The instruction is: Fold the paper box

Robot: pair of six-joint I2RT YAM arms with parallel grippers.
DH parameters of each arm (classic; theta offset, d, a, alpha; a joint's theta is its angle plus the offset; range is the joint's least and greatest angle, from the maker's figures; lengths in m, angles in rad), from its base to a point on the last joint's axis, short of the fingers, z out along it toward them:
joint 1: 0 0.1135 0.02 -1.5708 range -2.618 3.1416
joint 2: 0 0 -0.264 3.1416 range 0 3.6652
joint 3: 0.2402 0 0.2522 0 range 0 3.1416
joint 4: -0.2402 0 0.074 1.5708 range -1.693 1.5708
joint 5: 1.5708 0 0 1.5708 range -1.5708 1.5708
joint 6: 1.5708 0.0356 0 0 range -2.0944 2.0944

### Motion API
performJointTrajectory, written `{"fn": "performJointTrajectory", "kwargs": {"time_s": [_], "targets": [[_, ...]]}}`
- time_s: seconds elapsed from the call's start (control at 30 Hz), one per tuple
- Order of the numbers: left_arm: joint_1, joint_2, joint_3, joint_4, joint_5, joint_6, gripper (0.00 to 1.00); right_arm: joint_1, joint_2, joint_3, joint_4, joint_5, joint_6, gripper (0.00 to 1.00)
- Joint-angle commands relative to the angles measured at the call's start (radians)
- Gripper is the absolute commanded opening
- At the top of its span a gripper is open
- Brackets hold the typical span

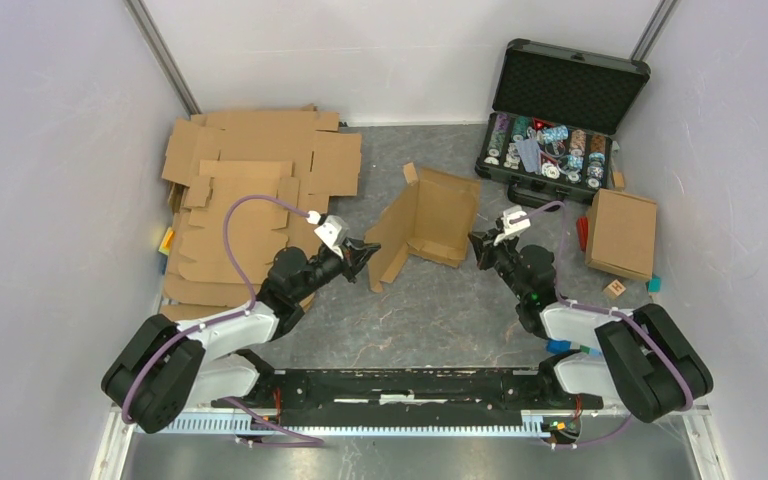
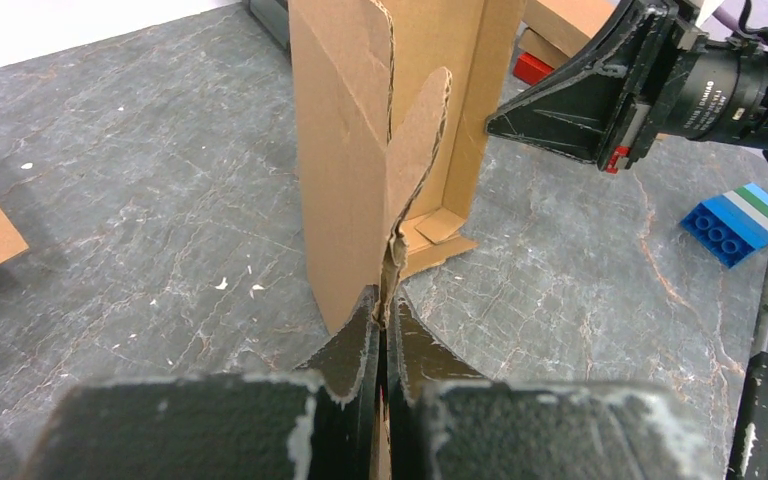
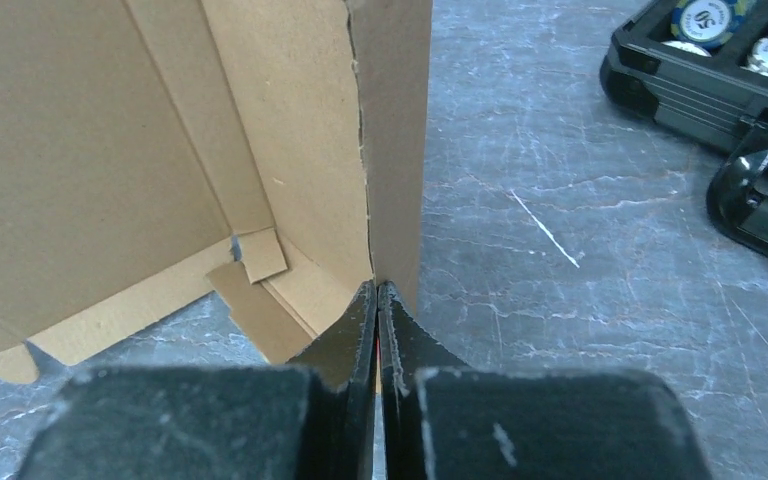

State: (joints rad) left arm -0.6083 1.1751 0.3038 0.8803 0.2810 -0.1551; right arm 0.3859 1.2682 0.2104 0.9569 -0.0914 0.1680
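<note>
A partly folded brown cardboard box stands open on the grey table between my two arms. My left gripper is shut on the edge of its left wall; in the left wrist view the box rises upright from the fingertips, with a rounded flap beside the wall. My right gripper is shut on the box's right wall; in the right wrist view the box shows its inside floor and small tabs, and the wall edge sits between the fingertips.
A stack of flat cardboard blanks lies at the left. An open black case of poker chips stands at the back right. A folded box, a red item and small blocks lie at the right. A blue brick lies near the right arm.
</note>
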Motion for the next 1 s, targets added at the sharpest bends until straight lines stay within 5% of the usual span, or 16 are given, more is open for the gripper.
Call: {"fn": "performJointTrajectory", "kwargs": {"time_s": [0.0,0.43,0.57,0.97], "targets": [[-0.011,-0.013,0.018,0.006,0.065,0.030,0.02,0.014,-0.012,0.022,-0.064,0.085,-0.048,0.05],[-0.012,-0.002,0.051,-0.056,0.108,0.016,0.02,0.022,-0.006,0.018,-0.060,0.051,-0.057,0.10],[-0.011,-0.030,0.092,-0.208,0.109,0.056,0.02,0.022,-0.015,0.038,-0.100,0.063,-0.070,0.13],[-0.011,-0.036,0.071,-0.180,0.086,0.063,0.02,0.022,0.026,0.089,-0.112,0.096,-0.069,0.24]]}}
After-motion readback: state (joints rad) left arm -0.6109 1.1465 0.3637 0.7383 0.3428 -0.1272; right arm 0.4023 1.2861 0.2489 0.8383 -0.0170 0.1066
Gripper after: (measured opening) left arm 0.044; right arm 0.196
